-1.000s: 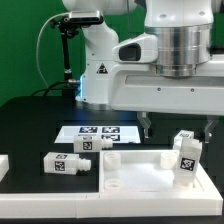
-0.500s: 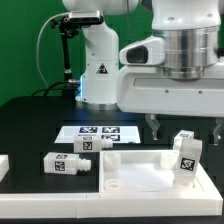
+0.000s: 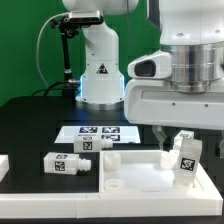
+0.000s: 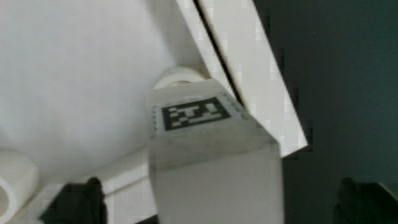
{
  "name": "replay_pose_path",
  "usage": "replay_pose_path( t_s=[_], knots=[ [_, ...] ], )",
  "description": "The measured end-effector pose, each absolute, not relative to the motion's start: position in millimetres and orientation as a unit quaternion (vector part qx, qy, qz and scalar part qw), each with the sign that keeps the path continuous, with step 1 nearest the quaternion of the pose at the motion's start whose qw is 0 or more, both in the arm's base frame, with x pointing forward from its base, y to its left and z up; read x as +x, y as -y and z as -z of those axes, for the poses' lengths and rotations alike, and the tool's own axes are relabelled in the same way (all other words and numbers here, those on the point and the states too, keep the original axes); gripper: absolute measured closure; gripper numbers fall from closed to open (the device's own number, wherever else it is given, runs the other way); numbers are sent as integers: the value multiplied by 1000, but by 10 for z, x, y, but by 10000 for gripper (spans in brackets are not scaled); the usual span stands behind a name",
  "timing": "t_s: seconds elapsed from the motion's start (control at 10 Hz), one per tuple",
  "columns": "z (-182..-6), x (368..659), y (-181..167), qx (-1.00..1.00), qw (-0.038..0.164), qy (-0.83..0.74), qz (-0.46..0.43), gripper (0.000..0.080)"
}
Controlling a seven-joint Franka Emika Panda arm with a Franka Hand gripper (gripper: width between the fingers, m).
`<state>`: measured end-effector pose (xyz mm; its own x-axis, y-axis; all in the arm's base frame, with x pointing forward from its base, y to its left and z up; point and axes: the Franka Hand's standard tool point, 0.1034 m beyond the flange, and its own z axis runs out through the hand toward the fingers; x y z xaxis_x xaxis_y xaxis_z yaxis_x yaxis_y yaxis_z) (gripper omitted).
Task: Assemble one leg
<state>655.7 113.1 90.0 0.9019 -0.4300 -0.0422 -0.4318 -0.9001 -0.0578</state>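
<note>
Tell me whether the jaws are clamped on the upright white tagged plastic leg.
No: the small white plastic block-shaped leg stands between the jaws with gaps on both sides.

A black table [image 3: 25, 125] fills the lower half of the exterior view. At centre frame the marker board [image 3: 95, 131] lies flat. Just below it a lying leg [image 3: 93, 144] rests on its side, with a second lying leg [image 3: 62, 164] toward the lower left. A large white panel [image 3: 140, 172] covers the lower right. At its right end stands an upright leg [image 3: 187, 160]; whether it rests on panel or table is unclear. A white part [image 3: 4, 165] shows at the left edge.
</note>
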Motion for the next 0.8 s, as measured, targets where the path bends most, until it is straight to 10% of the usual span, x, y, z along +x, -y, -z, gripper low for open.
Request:
replay_pose_path(
  t_s=[0.2, 0.4, 0.8],
  knots=[
    [-899, 6557, -1125, -971, 33, -238, -15, 246],
    [-906, 6564, -1111, -956, 31, -291, -16, 505],
    [-906, 6491, -1020, -882, 31, -470, -5, 505]
  ],
)
